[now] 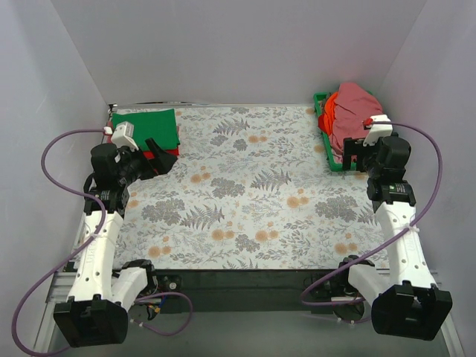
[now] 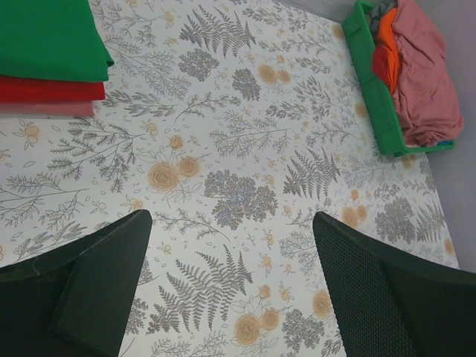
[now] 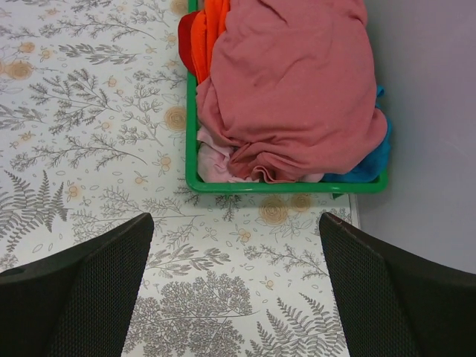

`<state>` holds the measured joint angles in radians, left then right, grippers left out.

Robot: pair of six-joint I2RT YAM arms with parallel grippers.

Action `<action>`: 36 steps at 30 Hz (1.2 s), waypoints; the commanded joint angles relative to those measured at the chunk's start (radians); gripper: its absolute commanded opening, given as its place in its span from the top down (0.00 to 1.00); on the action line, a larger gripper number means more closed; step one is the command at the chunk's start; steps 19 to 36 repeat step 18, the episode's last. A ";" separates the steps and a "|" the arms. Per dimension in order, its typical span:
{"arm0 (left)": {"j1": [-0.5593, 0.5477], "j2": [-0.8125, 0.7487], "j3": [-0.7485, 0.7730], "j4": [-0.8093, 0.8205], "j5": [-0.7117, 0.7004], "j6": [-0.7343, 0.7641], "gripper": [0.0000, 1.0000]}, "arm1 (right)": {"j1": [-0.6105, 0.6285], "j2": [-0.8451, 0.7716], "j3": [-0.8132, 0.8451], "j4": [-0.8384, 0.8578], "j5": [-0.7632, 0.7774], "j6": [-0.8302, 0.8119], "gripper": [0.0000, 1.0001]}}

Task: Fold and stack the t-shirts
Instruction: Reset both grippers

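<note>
A: So, where is the next shirt?

B: The pink shirt is heaped in the basket, with an orange shirt at its side. It lies straight ahead of the right hand, and the basket's long side runs away from that hand.

A: And the hands?

B: Both are spread wide and hold nothing. The left hand is well apart from the basket, across the counter, near the folded green shirt stacked on a red shirt. I'd judge the right arm is nearer.
</note>
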<state>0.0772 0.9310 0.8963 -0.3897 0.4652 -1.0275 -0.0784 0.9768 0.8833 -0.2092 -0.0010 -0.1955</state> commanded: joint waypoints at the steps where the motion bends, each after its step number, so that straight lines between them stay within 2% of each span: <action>1: -0.024 -0.029 0.003 -0.028 -0.042 0.035 0.10 | -0.001 -0.041 0.000 0.045 0.044 0.045 0.02; 36: -0.054 -0.026 0.026 -0.044 -0.069 0.050 0.10 | -0.001 -0.070 0.008 0.031 0.013 0.028 0.01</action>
